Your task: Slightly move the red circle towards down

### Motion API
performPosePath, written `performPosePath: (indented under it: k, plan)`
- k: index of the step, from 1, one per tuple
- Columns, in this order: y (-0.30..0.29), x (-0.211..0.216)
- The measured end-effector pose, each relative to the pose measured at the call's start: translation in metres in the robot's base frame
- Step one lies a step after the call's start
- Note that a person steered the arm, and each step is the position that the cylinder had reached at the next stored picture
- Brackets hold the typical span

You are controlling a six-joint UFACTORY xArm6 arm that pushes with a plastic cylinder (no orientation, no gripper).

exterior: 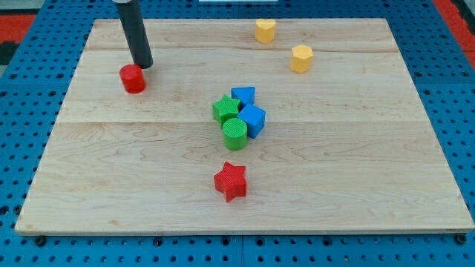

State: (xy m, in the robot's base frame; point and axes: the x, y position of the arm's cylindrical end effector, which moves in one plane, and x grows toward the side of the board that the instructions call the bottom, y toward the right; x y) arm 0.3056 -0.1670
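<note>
The red circle point(133, 78) is a short red cylinder at the view's upper left of the wooden board point(356, 185). My tip point(142, 65) stands just above and slightly right of it, at its top edge, touching or nearly touching. The dark rod rises from the tip toward the view's top.
A cluster sits mid-board: a green star point(225, 109), a blue block point(243, 96), a blue cube point(253, 119) and a green cylinder point(234, 134). A red star point(231, 181) lies below them. Two yellow blocks point(265, 30) point(301, 58) lie at the upper right.
</note>
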Motion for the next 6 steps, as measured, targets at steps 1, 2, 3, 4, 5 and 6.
performPosePath:
  k: [1,2,3,4,5,6]
  plan:
    - [-0.015,-0.006]
    - [0.008,0.049]
    - [-0.009,0.067]
    - [-0.008,0.067]
    - [-0.021,0.104]
    - [-0.009,0.073]
